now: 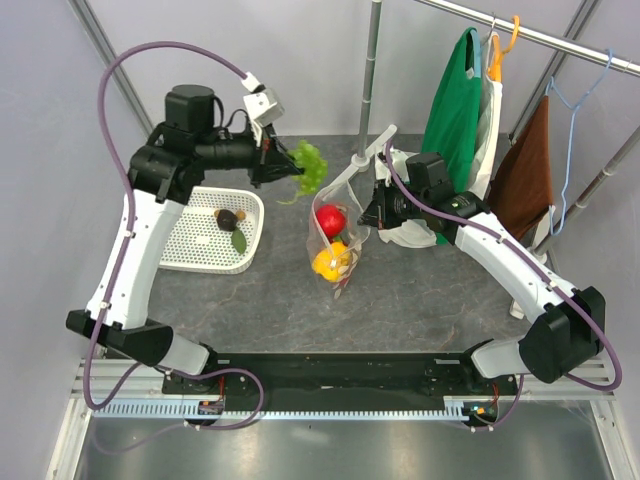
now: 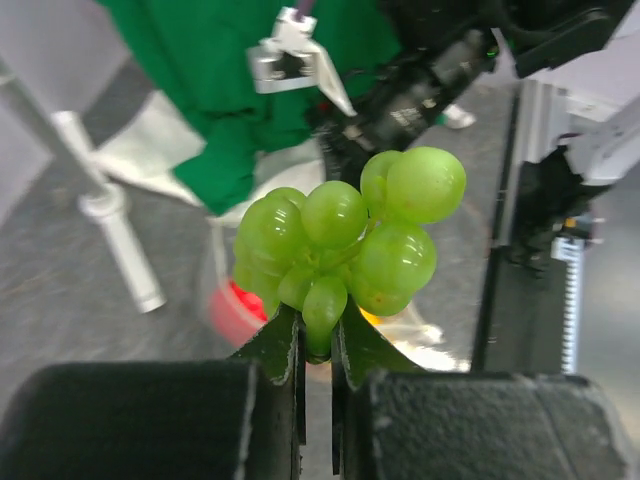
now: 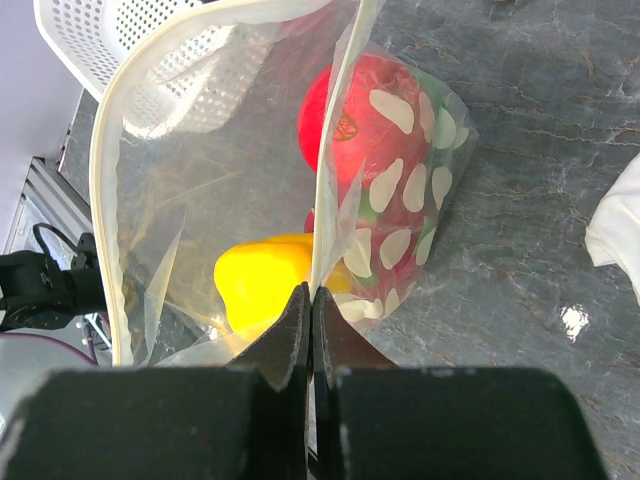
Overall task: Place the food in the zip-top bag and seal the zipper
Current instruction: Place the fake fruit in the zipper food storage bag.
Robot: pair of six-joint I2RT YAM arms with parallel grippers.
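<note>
Grapes [image 2: 345, 245]: pinched in left gripper [image 2: 318, 338], nr bag [image 3: 410, 190]; right gripper [image 3: 312, 300] clamps bag rim. Step: loading. Next: drop thru mouth.

Left arm [image 1: 140, 250] raised and bent, jaws clamped narrow, right arm [image 1: 500, 255] stretched inward, jaws seemingly pressed together

A white basket [image 1: 195, 247] is set on the grey surface [image 1: 420, 300] at the left. A green garment [image 1: 452, 100] and a brown one [image 1: 525, 175] are hung from a rail [image 1: 570, 45] at the right.
</note>
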